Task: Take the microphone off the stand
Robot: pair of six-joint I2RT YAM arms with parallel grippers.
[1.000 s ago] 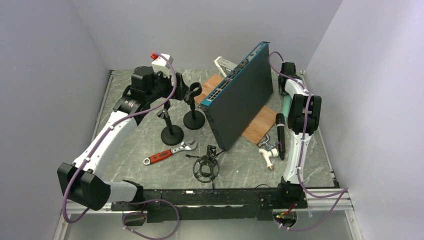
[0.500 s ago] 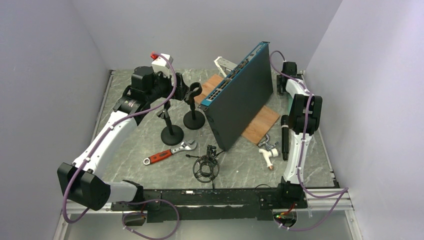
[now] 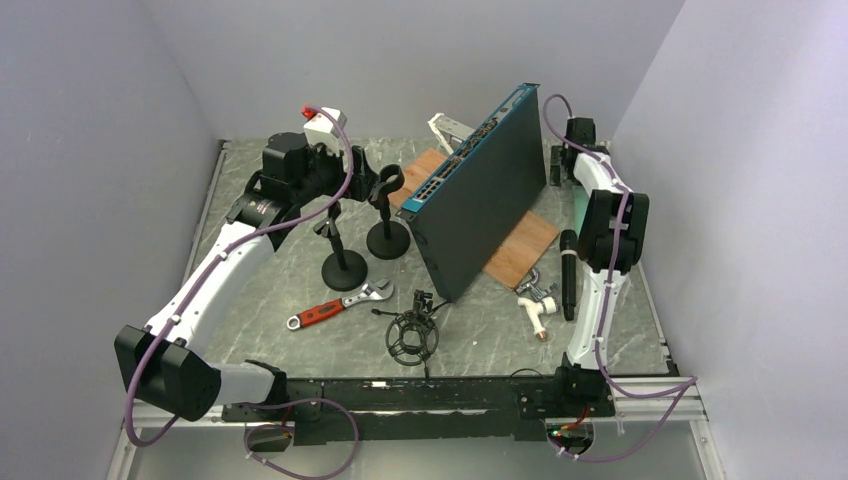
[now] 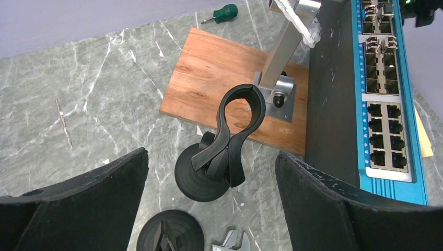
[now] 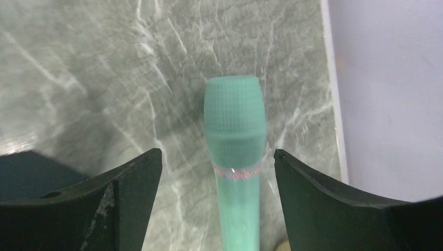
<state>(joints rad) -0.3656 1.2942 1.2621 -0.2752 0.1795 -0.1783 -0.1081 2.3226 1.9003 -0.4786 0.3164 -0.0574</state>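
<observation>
My right gripper (image 5: pixel 217 157) hangs with its fingers spread either side of the teal-headed microphone (image 5: pixel 233 123), which lies flat on the marble table (image 5: pixel 94 63) by the right wall. My left gripper (image 4: pixel 211 157) is spread too, facing the empty clip stand (image 4: pixel 236 125).

Two stands (image 3: pixel 344 270) (image 3: pixel 387 241), two microphones (image 3: pixel 567 280), one wrench (image 3: pixel 335 305), one network switch (image 3: pixel 490 190), perhaps one faucet (image 3: pixel 537 300)
</observation>
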